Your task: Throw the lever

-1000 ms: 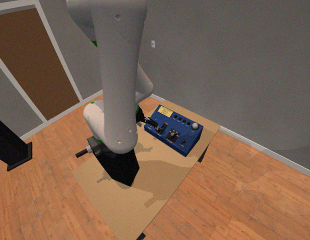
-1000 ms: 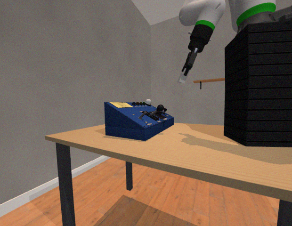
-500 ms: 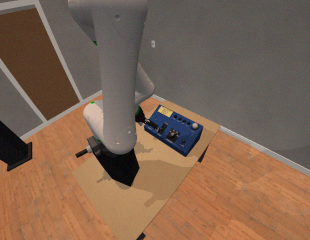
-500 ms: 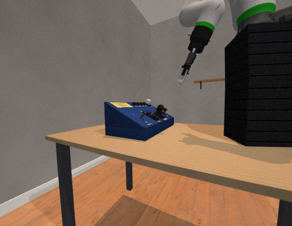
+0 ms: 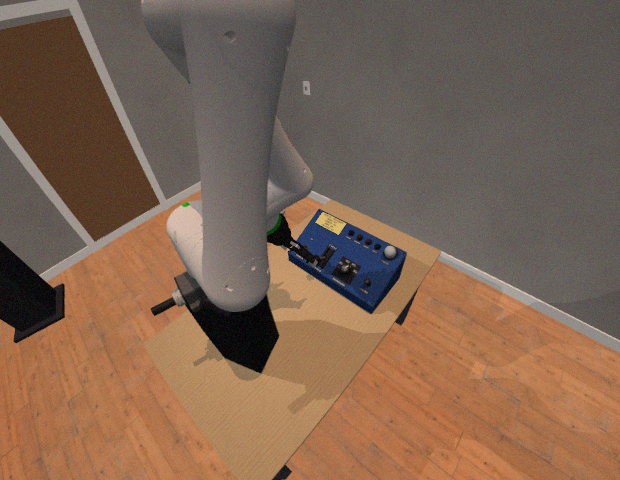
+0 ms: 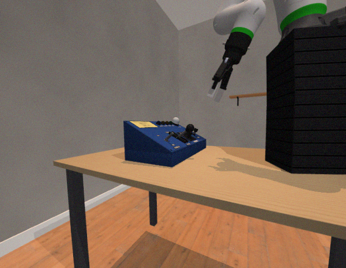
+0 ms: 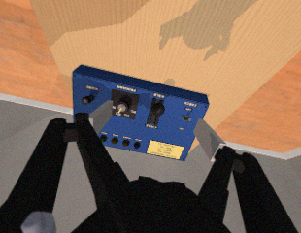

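Observation:
The blue console (image 5: 347,259) sits on the wooden table near its far edge; it also shows in the exterior view (image 6: 163,142) and in the wrist view (image 7: 141,116). Its lever (image 7: 156,110) is a black handle in a vertical slot near the panel's middle (image 5: 326,255). A rotary knob (image 7: 122,107), a row of dark buttons (image 7: 119,141), a yellow label (image 7: 163,149) and a white ball knob (image 5: 390,252) are also on it. My gripper (image 6: 215,92) is open and empty. It hangs well above the console, pointing down at it, and its fingers frame the panel.
The arm's black pedestal (image 6: 308,97) stands on the same table, close to the console's front. The table edge (image 6: 196,196) drops off to a wooden floor. The grey wall runs right behind the console. A black stand (image 5: 21,302) is on the floor at the left.

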`<state>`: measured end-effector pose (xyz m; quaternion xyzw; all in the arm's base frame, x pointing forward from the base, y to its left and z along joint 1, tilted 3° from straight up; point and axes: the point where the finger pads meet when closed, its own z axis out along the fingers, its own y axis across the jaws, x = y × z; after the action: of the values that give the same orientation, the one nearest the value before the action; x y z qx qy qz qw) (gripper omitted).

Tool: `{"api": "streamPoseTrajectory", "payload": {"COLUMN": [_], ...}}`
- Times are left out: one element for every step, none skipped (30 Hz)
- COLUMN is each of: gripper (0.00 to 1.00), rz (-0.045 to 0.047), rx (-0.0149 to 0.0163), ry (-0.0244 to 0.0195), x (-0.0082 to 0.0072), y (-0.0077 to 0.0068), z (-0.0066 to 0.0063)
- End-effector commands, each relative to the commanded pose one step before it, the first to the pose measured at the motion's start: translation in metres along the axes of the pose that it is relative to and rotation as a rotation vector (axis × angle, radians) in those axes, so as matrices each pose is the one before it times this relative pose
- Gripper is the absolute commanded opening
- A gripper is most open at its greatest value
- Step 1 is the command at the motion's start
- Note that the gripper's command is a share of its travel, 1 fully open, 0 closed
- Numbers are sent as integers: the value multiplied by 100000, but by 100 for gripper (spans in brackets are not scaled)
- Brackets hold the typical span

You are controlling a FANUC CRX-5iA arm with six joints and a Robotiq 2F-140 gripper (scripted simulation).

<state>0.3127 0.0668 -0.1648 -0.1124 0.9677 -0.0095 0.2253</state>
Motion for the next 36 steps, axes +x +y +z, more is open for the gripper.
{"api": "streamPoseTrajectory", "payload": {"gripper": [100, 100, 100, 100, 100, 100, 100, 100, 100, 100, 100, 100, 100, 100, 100, 100, 100, 100, 100, 100, 100, 100, 100, 100, 100, 100, 100, 100, 100, 100, 100, 100, 100, 100, 100, 100], "rz": [9878, 0, 0, 0, 0, 0, 0, 0, 0, 0, 0, 0, 0, 0, 0, 0, 0, 0, 0, 0, 0, 0, 14306, 0, 0, 0, 0, 0, 0, 0, 0, 0, 14338, 0, 0, 0], "rx": [-297, 0, 0, 0, 0, 0, 0, 0, 0, 0, 0, 0, 0, 0, 0, 0, 0, 0, 0, 0, 0, 0, -564, 0, 0, 0, 0, 0, 0, 0, 0, 0, -559, 0, 0, 0], "ry": [-354, 0, 0, 0, 0, 0, 0, 0, 0, 0, 0, 0, 0, 0, 0, 0, 0, 0, 0, 0, 0, 0, 138, 0, 0, 0, 0, 0, 0, 0, 0, 0, 106, 0, 0, 0], "x": [-50, 0, 0, 0, 0, 0, 0, 0, 0, 0, 0, 0, 0, 0, 0, 0, 0, 0, 0, 0, 0, 0, -74, 0, 0, 0, 0, 0, 0, 0, 0, 0, -151, 0, 0, 0], "y": [-298, 0, 0, 0, 0, 0, 0, 0, 0, 0, 0, 0, 0, 0, 0, 0, 0, 0, 0, 0, 0, 0, -401, 0, 0, 0, 0, 0, 0, 0, 0, 0, -396, 0, 0, 0], "z": [159, 0, 0, 0, 0, 0, 0, 0, 0, 0, 0, 0, 0, 0, 0, 0, 0, 0, 0, 0, 0, 0, 204, 0, 0, 0, 0, 0, 0, 0, 0, 0, 192, 0, 0, 0]}}
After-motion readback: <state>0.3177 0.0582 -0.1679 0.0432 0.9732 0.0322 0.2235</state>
